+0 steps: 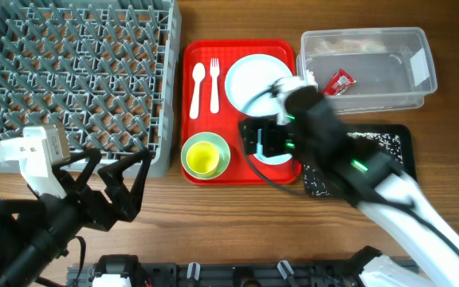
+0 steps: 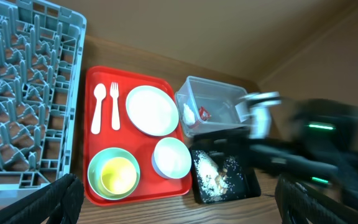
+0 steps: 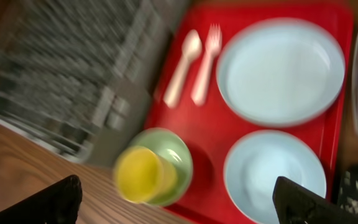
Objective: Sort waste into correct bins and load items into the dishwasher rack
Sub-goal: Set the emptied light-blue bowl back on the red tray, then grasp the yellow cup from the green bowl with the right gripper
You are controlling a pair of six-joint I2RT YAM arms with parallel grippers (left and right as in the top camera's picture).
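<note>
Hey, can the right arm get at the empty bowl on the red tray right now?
Probably yes. The right pincer is open and moving well above the empty bowl on the red tray, and nothing lies in the bowl or between it and the pincer.

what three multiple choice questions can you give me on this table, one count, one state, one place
1. How many bowls sit on the red tray? A one; B two; C four.
2. The yellow cup is: A upright inside a bowl; B lying on its side; C upside down.
3. The red wrapper lies: A on the red tray; B in the yellow cup; C in the clear tub.
Key: 1 B, one bowl holds the cup and another sits beside it. 2 A, its open mouth faces up. 3 C, it rests on the tub's floor.
</note>
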